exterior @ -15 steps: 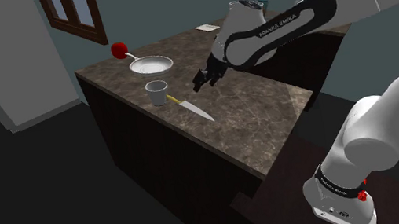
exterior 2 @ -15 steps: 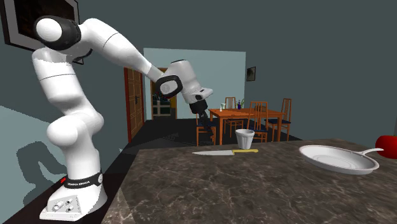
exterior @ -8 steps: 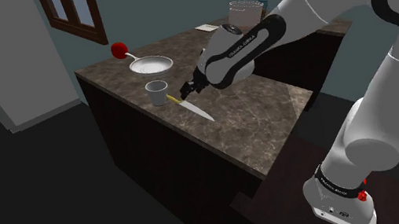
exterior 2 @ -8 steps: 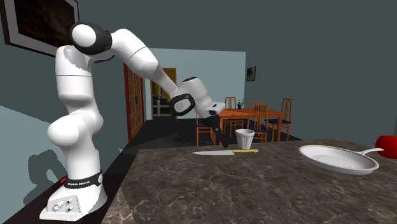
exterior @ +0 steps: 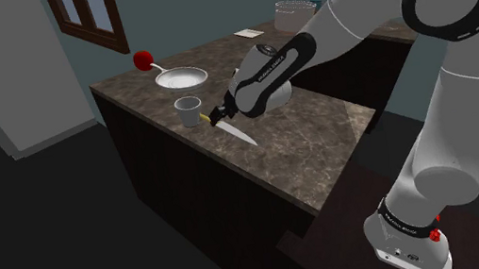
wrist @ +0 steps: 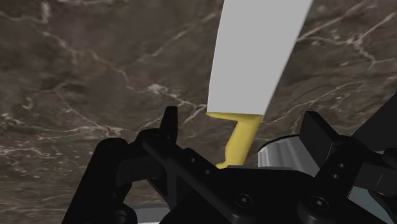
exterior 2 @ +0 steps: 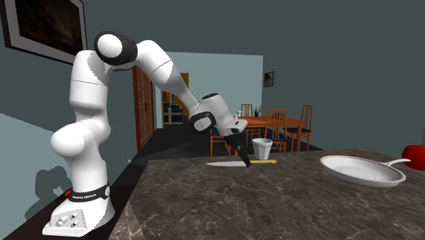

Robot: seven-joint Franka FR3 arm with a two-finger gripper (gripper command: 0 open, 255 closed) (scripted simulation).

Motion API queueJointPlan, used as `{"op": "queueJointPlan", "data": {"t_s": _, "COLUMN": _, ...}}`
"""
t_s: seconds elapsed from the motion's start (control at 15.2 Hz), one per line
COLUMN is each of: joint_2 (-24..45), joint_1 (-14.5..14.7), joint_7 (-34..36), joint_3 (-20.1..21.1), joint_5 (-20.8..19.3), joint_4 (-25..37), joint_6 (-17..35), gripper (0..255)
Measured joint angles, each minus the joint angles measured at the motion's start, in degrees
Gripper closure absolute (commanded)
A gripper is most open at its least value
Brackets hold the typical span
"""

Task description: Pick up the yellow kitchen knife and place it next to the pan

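Observation:
The knife lies flat on the dark marble counter (exterior: 324, 137), with a pale blade (exterior: 240, 134) (exterior 2: 225, 163) (wrist: 254, 57) and a yellow handle (exterior 2: 267, 161) (wrist: 239, 137). My gripper (exterior: 220, 115) (exterior 2: 244, 161) (wrist: 242, 127) is low over the junction of handle and blade. It is open, one finger (wrist: 168, 124) on each side of the handle, neither touching it. The white pan (exterior: 183, 77) (exterior 2: 361, 170) with a white handle (exterior: 142, 59) sits farther along the counter, past a small white cup (exterior: 189, 111) (exterior 2: 261, 148).
The cup stands right by the knife's handle end, close to my fingers. A grey pot (exterior: 293, 12) and a flat pale item (exterior: 248, 32) sit at the counter's back. The counter edge drops off just in front of the knife in the shoulder view. Dining chairs (exterior 2: 272, 126) stand far behind.
The arm has swung down and toward the shoulder view's left, bringing the gripper from above the counter to the knife's handle. The knife, cup and pan have not moved.

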Motion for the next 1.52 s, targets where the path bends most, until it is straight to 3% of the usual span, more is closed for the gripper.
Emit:
{"op": "queueJointPlan", "data": {"t_s": 0.46, "joint_2": 1.69, "joint_1": -0.16, "joint_7": -0.33, "joint_3": 0.26, "joint_5": 0.31, "joint_4": 0.91, "joint_6": 0.81, "gripper": 0}}
{"op": "queueJointPlan", "data": {"t_s": 0.53, "joint_2": 1.70, "joint_1": -0.15, "joint_7": -0.32, "joint_3": 0.26, "joint_5": 0.31, "joint_4": 0.92, "joint_6": 0.81, "gripper": 255}}
{"op": "queueJointPlan", "data": {"t_s": 1.19, "joint_2": 1.56, "joint_1": -0.37, "joint_7": -0.53, "joint_3": 0.25, "joint_5": 0.39, "joint_4": 1.35, "joint_6": 0.79, "gripper": 255}}
{"op": "queueJointPlan", "data": {"t_s": 1.52, "joint_2": -0.92, "joint_1": 0.82, "joint_7": 1.35, "joint_3": -1.08, "joint_5": -1.42, "joint_4": 1.15, "joint_6": -2.02, "gripper": 255}}
